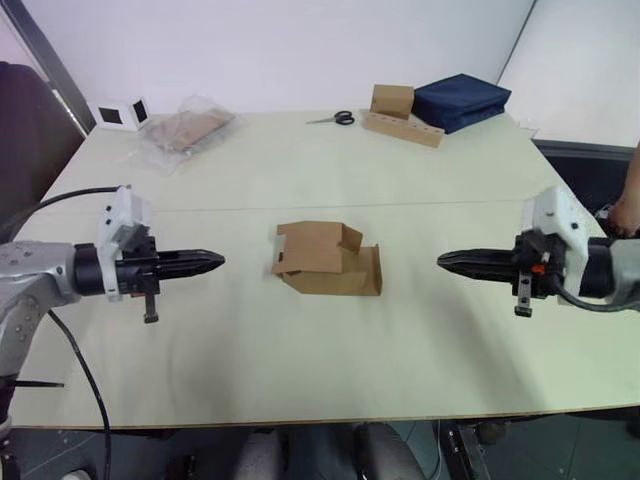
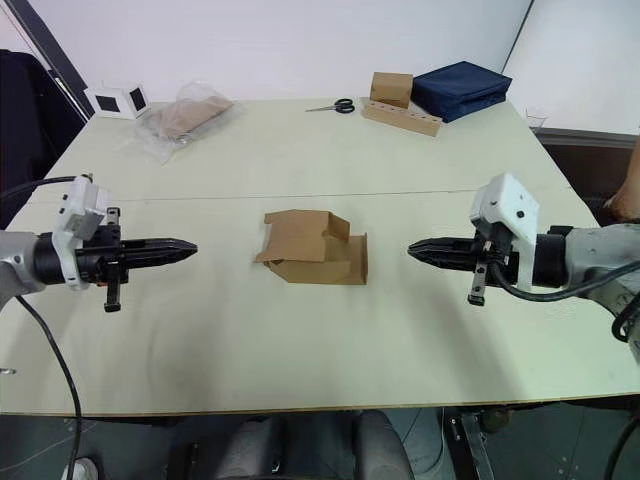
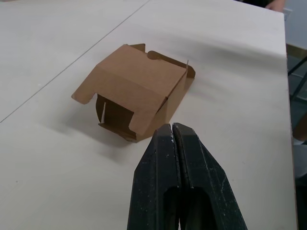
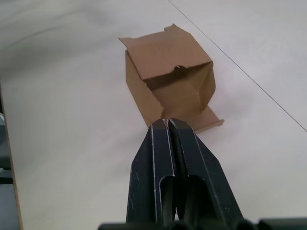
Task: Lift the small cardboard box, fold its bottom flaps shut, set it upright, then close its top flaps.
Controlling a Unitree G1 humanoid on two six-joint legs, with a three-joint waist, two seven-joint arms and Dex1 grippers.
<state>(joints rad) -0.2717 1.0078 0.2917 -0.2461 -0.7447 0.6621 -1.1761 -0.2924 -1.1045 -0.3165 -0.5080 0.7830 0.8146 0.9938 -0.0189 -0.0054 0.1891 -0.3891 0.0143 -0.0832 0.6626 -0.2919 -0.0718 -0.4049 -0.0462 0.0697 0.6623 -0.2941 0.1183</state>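
The small cardboard box (image 1: 325,260) lies on its side in the middle of the pale table (image 1: 300,170), with flaps loose at both ends. One open end faces my right gripper, and a flap lies flat on the table there (image 4: 206,120). My left gripper (image 1: 218,262) hovers to the box's left, shut and empty, pointing at it. My right gripper (image 1: 443,261) hovers to the box's right, also shut and empty, pointing at it. Both are a short gap from the box (image 3: 136,93).
At the table's far side sit a plastic-wrapped brown bundle (image 1: 185,128), scissors (image 1: 335,119), a second brown box on a long cardboard strip (image 1: 400,115), a dark blue case (image 1: 462,100) and a small white box (image 1: 118,112). A person's hand (image 1: 628,205) shows at the right edge.
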